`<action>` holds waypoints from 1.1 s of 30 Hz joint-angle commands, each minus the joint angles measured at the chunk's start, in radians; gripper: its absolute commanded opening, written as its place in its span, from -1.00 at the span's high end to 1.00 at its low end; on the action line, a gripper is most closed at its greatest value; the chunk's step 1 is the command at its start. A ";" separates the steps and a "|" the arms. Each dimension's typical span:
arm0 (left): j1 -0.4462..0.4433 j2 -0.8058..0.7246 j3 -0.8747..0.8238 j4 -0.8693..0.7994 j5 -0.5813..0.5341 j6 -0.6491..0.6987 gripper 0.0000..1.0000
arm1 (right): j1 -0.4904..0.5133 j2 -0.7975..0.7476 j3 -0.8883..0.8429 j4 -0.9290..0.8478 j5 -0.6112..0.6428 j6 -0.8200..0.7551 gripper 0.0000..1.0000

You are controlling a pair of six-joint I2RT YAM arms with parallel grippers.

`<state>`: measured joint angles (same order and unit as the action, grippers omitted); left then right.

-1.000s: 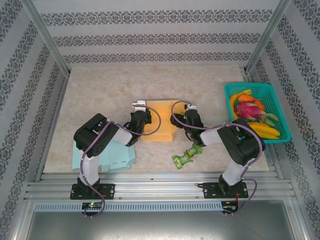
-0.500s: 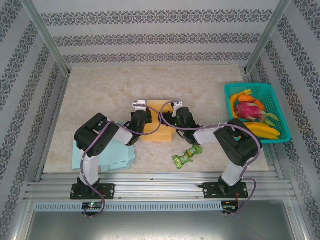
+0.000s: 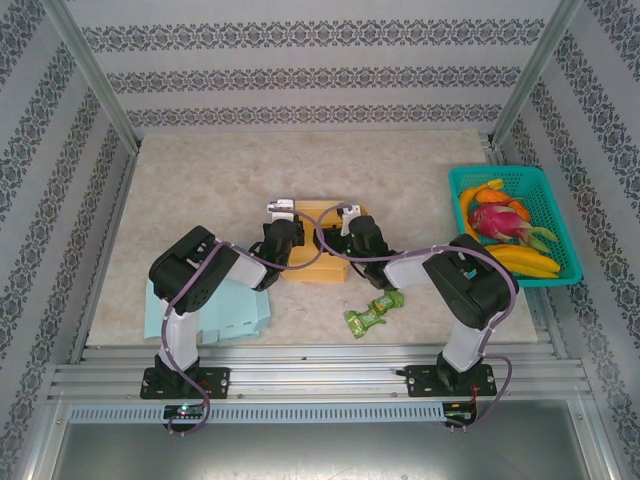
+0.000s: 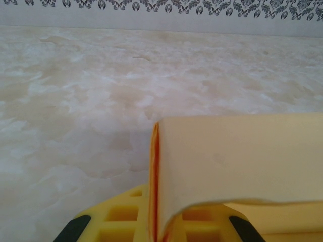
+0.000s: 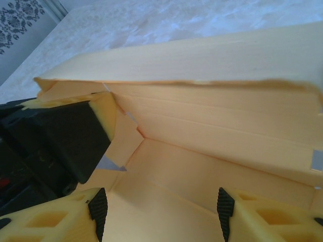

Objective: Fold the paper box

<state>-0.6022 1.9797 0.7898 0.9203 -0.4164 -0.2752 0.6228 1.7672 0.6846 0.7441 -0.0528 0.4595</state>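
A marble-patterned table [image 3: 200, 180] is enclosed by papered walls. The yellow box [image 3: 310, 270] is found at its centre, between the two grippers. One side wall is pinched edge-on by the left gripper [image 3: 282, 218], whose jaws are closed narrowly on the paper. The right gripper [image 5: 161, 212] is held over the box's inside with its jaws moderately apart and nothing between them; a long wall is raised just ahead of it. Trouble could be caused if that wall is pushed too hard: the box might be dragged from the left grip, or the pinched wall torn or creased. On so smooth a surface the box could also be slid aside.
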 commanded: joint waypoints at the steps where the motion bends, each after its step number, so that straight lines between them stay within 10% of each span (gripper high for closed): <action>1: -0.008 0.039 -0.004 -0.120 0.006 0.012 1.00 | 0.013 -0.074 -0.047 0.005 0.014 -0.035 -0.22; 11: -0.008 0.040 0.005 -0.136 0.008 0.015 1.00 | 0.033 -0.409 -0.137 -0.269 0.065 -0.119 -0.23; 19: -0.009 0.041 0.016 -0.150 0.037 0.038 1.00 | -0.026 -0.734 -0.171 -0.586 0.347 -0.239 -0.37; 25: -0.008 0.038 0.001 -0.131 0.098 0.090 1.00 | -0.255 -0.669 -0.193 -0.593 0.156 -0.160 -0.38; 33: -0.008 0.035 -0.013 -0.109 0.168 0.136 1.00 | -0.269 -0.440 -0.120 -0.551 0.043 -0.214 -0.36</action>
<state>-0.6018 1.9800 0.8074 0.9024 -0.3271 -0.1734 0.3492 1.2881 0.5182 0.1806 0.0692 0.2714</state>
